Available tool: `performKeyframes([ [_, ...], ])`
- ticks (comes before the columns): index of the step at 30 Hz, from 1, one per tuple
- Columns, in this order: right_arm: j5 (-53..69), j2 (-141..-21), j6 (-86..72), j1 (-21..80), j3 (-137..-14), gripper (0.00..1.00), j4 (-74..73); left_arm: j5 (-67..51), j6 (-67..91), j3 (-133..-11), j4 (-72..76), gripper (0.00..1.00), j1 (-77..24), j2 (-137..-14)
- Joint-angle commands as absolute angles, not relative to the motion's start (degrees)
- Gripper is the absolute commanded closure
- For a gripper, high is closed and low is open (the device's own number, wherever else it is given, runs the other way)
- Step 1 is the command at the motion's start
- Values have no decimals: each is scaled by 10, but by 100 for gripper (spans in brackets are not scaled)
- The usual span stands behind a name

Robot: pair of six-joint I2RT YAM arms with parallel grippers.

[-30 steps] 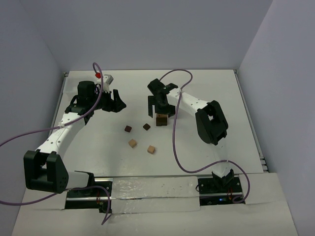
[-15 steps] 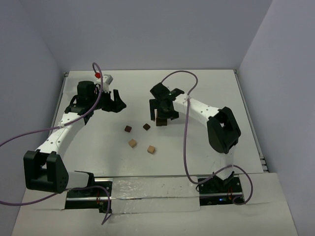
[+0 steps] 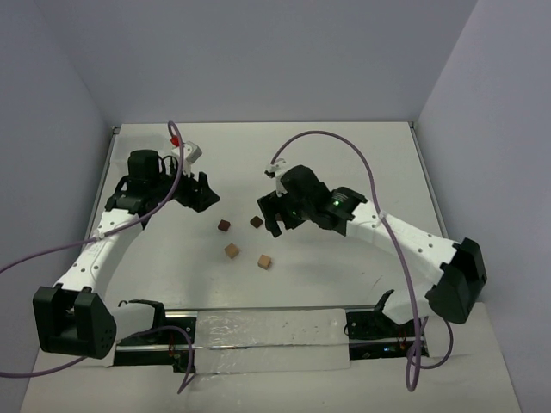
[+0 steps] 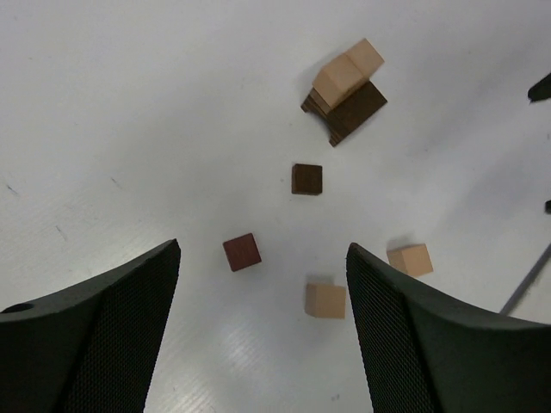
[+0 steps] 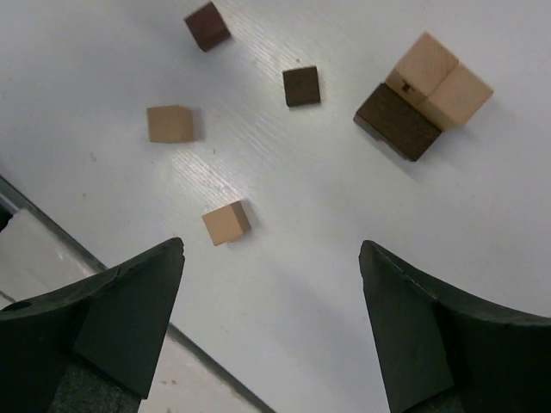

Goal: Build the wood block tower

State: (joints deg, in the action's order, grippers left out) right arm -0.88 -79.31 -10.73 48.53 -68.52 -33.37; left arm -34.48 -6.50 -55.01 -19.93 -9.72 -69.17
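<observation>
The tower [image 4: 344,93], a small compact stack of wooden cubes with two light tan ones side by side on top of dark brown ones, stands on the white tabletop [image 3: 344,163]. I see it at the top of the left wrist view and at the upper right of the right wrist view [image 5: 424,95]; from overhead I cannot make it out, as the right arm's wrist covers that spot. Nearest to it lies a loose dark brown wooden cube [image 5: 301,86], apart from the stack and flat on the tabletop. Further out, toward the left arm, sits a reddish-brown wooden cube [image 4: 242,252], turned a little askew. Nearer the arm bases lie a light tan wooden cube [image 3: 232,250] and a second tan cube [image 3: 264,261], near each other but not touching. All four loose cubes lie singly, none on another. The right gripper [image 3: 274,217] hangs over the tabletop just beside the tower, its jaws spread wide with nothing between them; in its own view the stack sits above the right jaw, outside the gap. The left gripper [image 3: 202,194] hovers off to the left, well apart from the tower, its jaws likewise wide apart and holding nothing, with the reddish-brown cube showing between them on the tabletop below.
</observation>
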Motion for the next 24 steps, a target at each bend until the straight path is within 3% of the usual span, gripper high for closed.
performKeyframes([
  [1,51,-790,-9,511,-667,17,-299,-410,-114,-547,-240,17,-87,-654],
  [6,65,-894,7,556,-684,26,-322,-419,-82,-552,-249,18,-66,-632],
  [24,31,-1032,27,590,-699,30,-285,-465,-14,-571,-236,19,-4,-612],
])
